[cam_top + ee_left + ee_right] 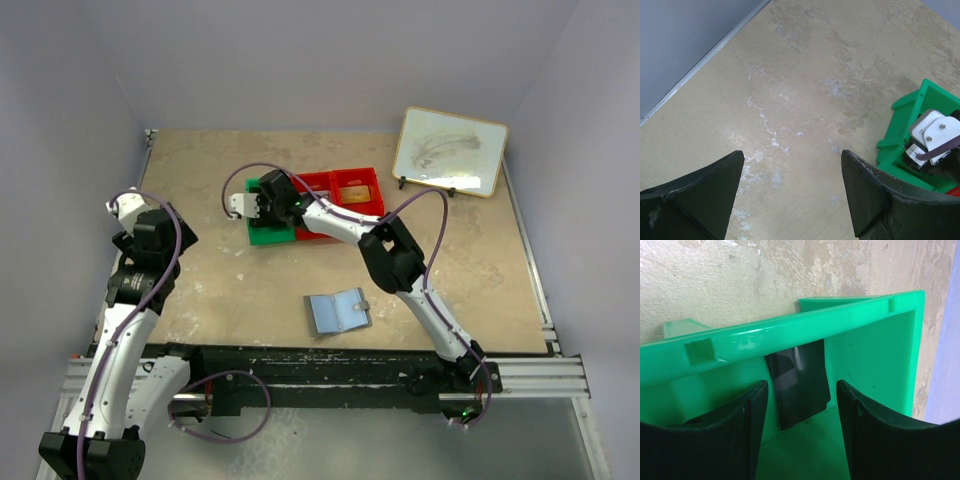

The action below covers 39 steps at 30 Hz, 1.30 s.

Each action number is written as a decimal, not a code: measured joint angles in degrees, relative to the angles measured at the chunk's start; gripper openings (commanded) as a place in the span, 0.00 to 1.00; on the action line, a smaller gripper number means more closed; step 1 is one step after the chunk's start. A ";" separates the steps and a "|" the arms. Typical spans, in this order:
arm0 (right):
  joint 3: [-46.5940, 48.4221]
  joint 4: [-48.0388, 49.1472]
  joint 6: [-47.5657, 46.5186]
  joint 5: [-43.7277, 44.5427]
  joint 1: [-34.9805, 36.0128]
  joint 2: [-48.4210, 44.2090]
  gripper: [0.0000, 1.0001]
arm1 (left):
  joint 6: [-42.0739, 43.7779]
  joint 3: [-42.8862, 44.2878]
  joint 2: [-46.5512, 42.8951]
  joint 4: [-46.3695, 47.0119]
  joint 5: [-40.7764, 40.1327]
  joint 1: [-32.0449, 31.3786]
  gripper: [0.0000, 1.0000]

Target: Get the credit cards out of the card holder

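Note:
The card holder (337, 312) lies open on the table near the front, silver-grey, with nothing gripping it. A gold card (352, 190) lies in a red bin compartment. My right gripper (262, 205) reaches into the green bin (272, 236). In the right wrist view its fingers (801, 390) are open and hold nothing. A dark card (797, 375) leans against the green bin's wall (790, 330) just beyond the fingertips. My left gripper (128, 214) is open and empty over bare table at the left; it also shows in the left wrist view (792, 160).
The red bin (340, 200) adjoins the green one at the back centre. A framed whiteboard (450, 150) leans at the back right. The left wrist view shows the green bin's corner (912, 117) and the right gripper's white body (935, 131) to its right.

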 measured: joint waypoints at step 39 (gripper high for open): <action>-0.11 11.72 9.81 9.27 -0.15 3.08 0.53 | 0.04 0.00 1.73 0.00 0.50 0.00 0.75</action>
